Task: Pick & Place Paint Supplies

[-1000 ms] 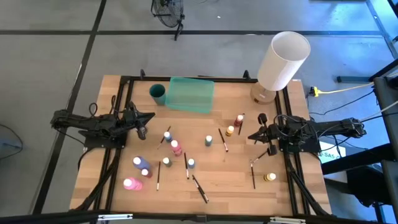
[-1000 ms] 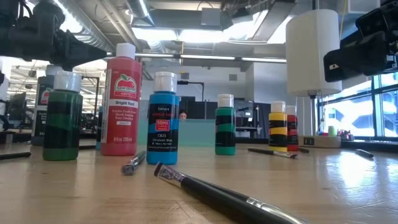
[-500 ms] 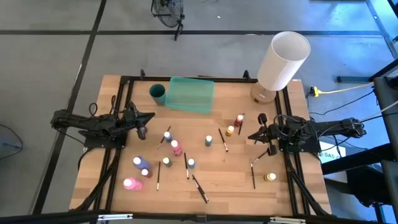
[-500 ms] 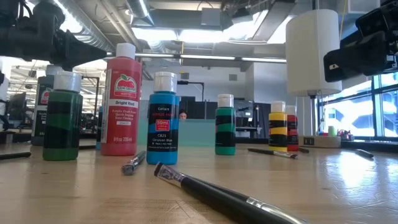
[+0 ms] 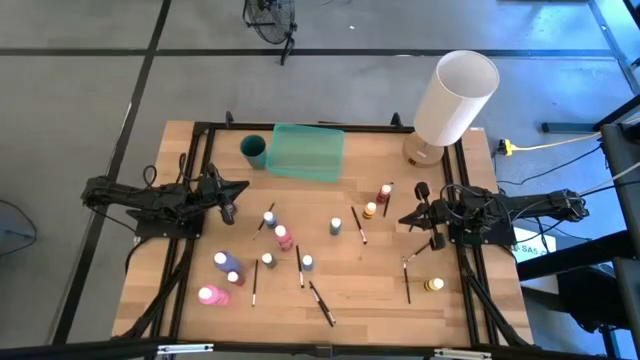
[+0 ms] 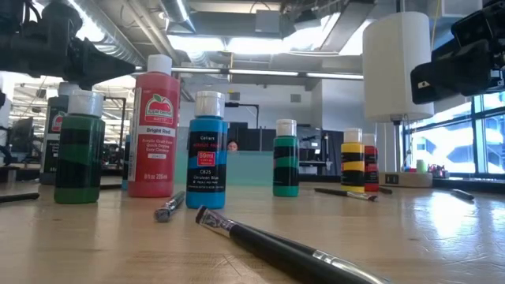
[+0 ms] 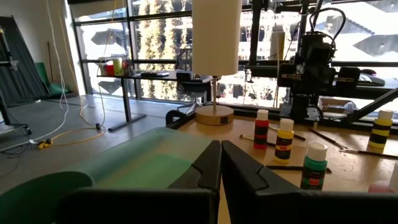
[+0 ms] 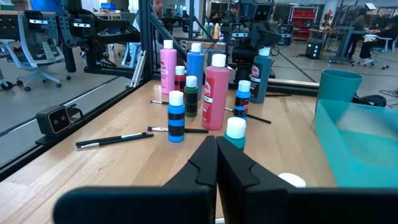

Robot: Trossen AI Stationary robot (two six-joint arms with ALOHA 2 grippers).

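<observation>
Small white-capped paint bottles stand on their bases across the table's middle: a red one [image 5: 283, 237], a blue one [image 5: 307, 263], a green one [image 5: 335, 226], a yellow one [image 5: 369, 210] and a pink one [image 5: 211, 295] near the left front. Thin dark paintbrushes [image 5: 321, 303] lie flat among them. In the low view the red bottle [image 6: 153, 130] and a blue bottle [image 6: 207, 150] stand behind a brush [image 6: 268, 244]. My left gripper [image 5: 240, 190] hovers shut at the table's left side, and shows shut in its wrist view [image 7: 219, 163]. My right gripper [image 5: 405, 217] hovers shut at the right side [image 8: 216, 155]. Neither touches anything.
A translucent green tray [image 5: 307, 151] and a teal cup [image 5: 253, 150] sit at the far edge. A big white lamp [image 5: 455, 98] stands at the far right corner. A lone yellow bottle [image 5: 433, 285] stands near the right front. A black frame borders the table.
</observation>
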